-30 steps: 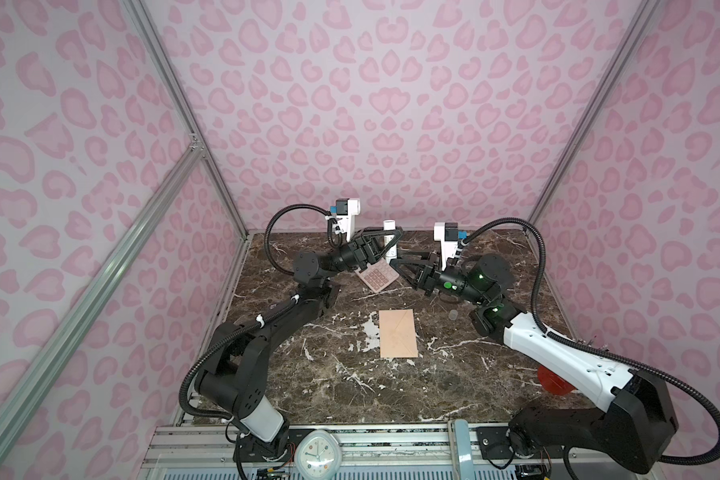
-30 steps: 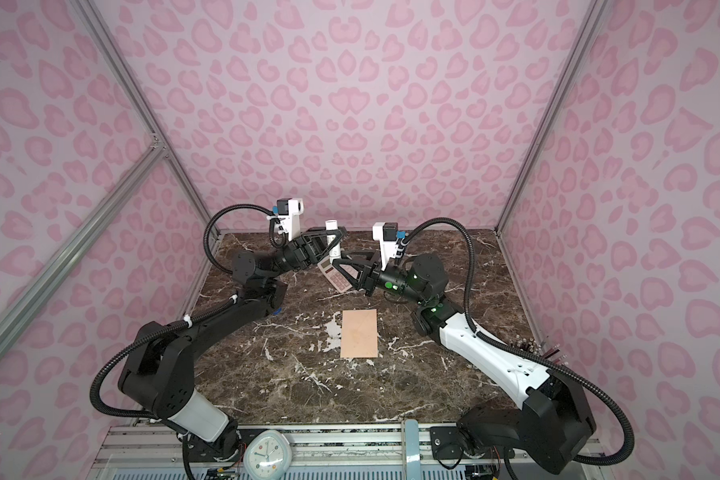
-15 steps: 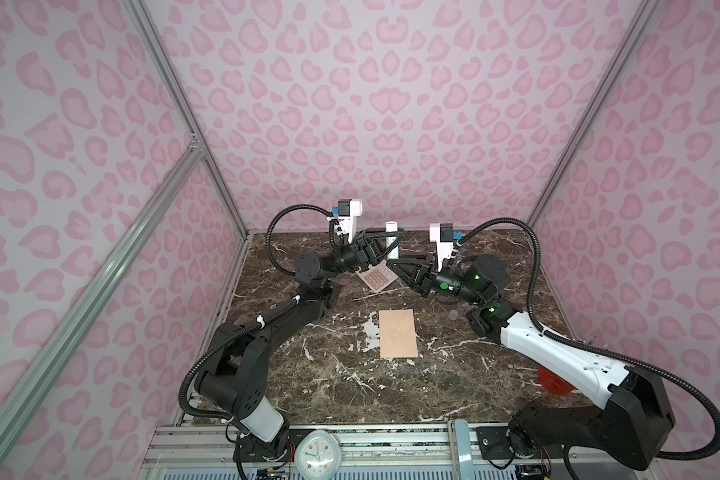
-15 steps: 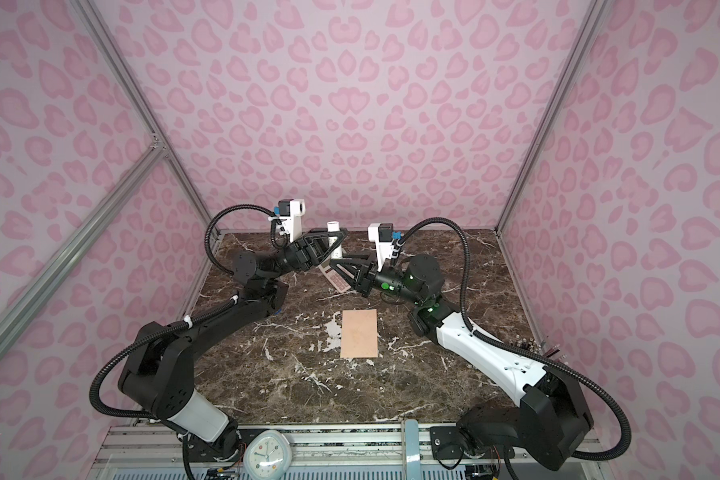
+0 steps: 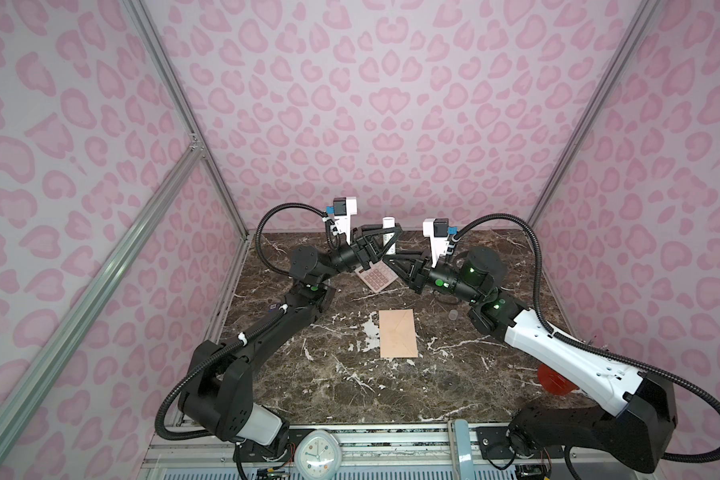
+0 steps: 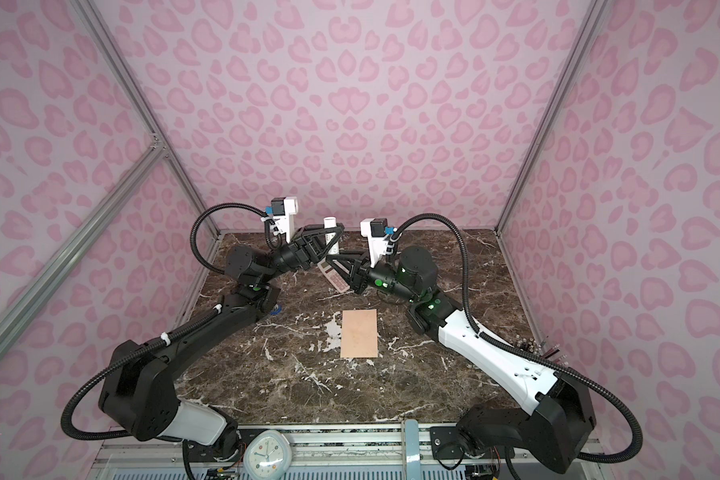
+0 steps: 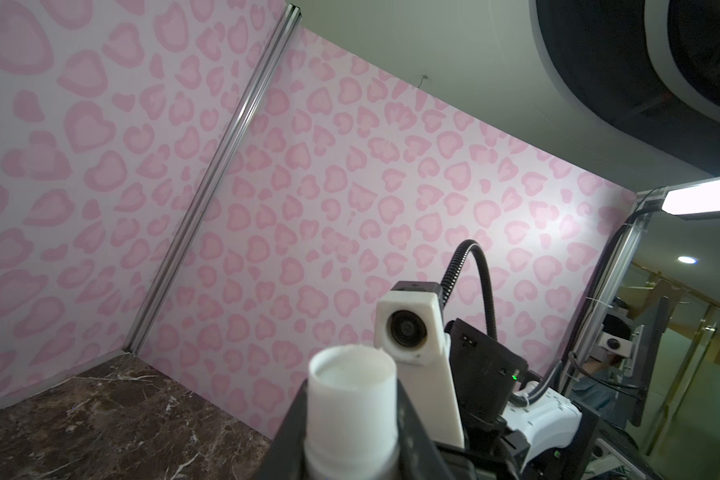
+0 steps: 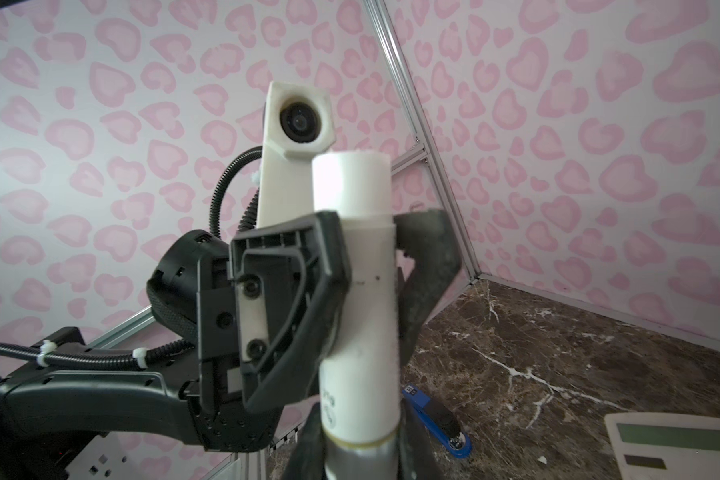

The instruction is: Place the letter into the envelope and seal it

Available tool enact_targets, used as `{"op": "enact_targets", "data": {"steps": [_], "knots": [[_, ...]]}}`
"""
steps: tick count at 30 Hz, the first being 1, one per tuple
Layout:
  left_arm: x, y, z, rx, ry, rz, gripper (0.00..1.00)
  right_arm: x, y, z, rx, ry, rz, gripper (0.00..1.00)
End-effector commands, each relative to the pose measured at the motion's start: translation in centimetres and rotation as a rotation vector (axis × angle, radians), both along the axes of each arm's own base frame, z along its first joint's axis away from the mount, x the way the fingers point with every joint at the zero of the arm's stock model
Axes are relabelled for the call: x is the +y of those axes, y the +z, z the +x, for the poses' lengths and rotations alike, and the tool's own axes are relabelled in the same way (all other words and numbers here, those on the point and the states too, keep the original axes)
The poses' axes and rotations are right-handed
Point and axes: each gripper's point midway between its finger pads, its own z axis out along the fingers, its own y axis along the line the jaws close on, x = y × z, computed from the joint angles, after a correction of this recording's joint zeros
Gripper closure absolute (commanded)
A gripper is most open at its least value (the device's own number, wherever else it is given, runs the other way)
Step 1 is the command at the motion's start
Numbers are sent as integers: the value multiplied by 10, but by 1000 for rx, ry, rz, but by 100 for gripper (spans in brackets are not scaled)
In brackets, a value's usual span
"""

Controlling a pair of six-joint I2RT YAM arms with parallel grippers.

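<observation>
Left hand (image 5: 390, 237) grips white tube (image 8: 352, 187) upright, near back edge of tabletop (image 5: 308, 374). Right hand (image 5: 387, 259) clamped on the tube's lower end. Envelope (image 5: 398, 332) lies flat mid-tabletop, well apart from both hands.

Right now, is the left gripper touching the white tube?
Touching. In the right wrist view, the left gripper has its two black fingers pressed against opposite sides of the white tube, and no gap shows on either side.
</observation>
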Motion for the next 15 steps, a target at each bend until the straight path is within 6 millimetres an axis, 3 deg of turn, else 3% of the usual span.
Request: {"op": "enact_targets", "data": {"steps": [1, 15], "knots": [[-7, -24, 12, 11, 76, 93, 96, 1, -10, 5, -29, -97, -101, 97], [-3, -26, 27, 27, 199, 82, 96, 6, -2, 6, -150, -446, -314, 98]]}}
